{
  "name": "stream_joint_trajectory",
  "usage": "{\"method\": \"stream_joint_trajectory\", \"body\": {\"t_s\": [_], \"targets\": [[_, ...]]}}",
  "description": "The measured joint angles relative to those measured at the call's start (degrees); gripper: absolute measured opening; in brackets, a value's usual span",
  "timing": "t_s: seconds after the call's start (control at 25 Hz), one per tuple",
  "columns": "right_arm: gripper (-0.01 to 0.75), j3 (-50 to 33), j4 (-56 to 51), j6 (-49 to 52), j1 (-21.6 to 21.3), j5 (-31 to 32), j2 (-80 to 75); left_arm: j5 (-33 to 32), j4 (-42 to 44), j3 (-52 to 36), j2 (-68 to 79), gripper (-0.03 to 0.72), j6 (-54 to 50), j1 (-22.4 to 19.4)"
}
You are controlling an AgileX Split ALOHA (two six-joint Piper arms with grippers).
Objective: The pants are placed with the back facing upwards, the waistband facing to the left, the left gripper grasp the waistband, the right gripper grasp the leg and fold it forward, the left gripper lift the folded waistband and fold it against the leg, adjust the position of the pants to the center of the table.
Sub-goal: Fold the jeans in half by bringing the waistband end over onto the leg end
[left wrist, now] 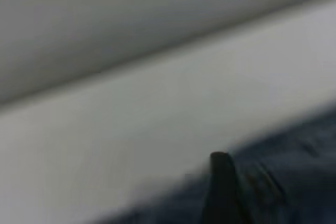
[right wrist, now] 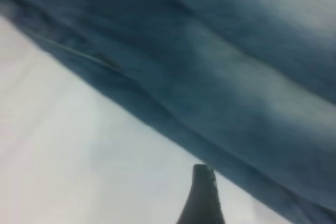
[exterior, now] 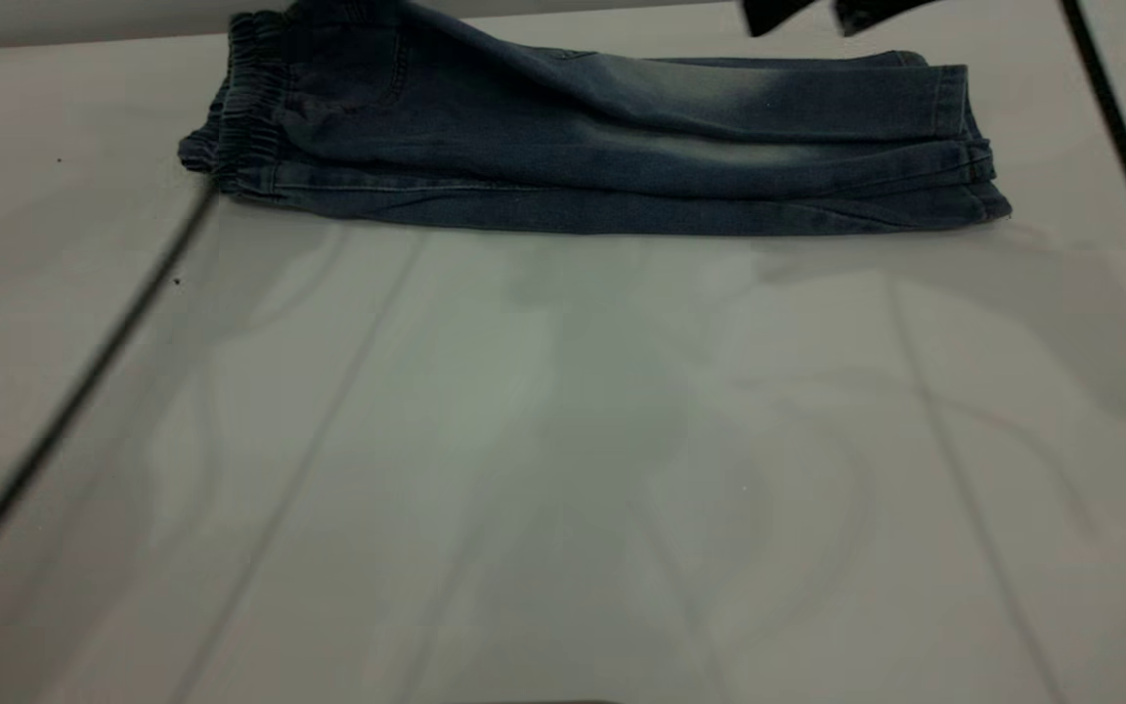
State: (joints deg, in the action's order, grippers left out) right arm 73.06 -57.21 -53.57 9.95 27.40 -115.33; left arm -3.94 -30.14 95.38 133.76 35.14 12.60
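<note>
Since the pants (exterior: pixel 602 147) lie folded lengthwise beneath the right tool (exterior: pixel 822 15), waistband (exterior: pixel 250 108) folding and centring remain; the right tool is open, but the left tool's state cannot be told.

Faded blue pants (exterior: pixel 602 147), seemingly plain white table (exterior: pixel 563 469).

Robot test bench or lab setting, judged from a large bare white table (exterior: pixel 563 469) filling nearly the whole exterior view, with a black cable (exterior: pixel 1125 147) running across its right side. Black arm hardware (exterior: pixel 817 14) cut off at the upper edge. Only a pair of denim pants (exterior: pixel 592 137) laid out; no household furnishings in view.
</note>
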Motion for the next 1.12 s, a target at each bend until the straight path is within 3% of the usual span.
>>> {"method": "stream_joint_trajectory", "body": {"t_s": [0.32,0.48,0.88,1.12], "targets": [[0.501,0.0,-12.54,-11.98,5.95,0.43,-0.06,-16.69,0.72,0.0,-1.53,0.456,0.17,-1.09],[0.501,0.0,-22.17,-20.06,8.22,-1.48,-2.83,-19.04,3.79,0.0,-4.87,0.456,0.17,-2.72],[0.501,0.0,-41.23,-36.07,8.41,-3.23,-6.88,-32.21,6.84,0.18,-7.4,0.456,-5.35,-13.02],[0.501,0.88,-43.09,-38.28,8.41,-4.16,-6.88,-33.95,7.25,0.18,-7.25,0.456,-9.38,-17.96]]}}
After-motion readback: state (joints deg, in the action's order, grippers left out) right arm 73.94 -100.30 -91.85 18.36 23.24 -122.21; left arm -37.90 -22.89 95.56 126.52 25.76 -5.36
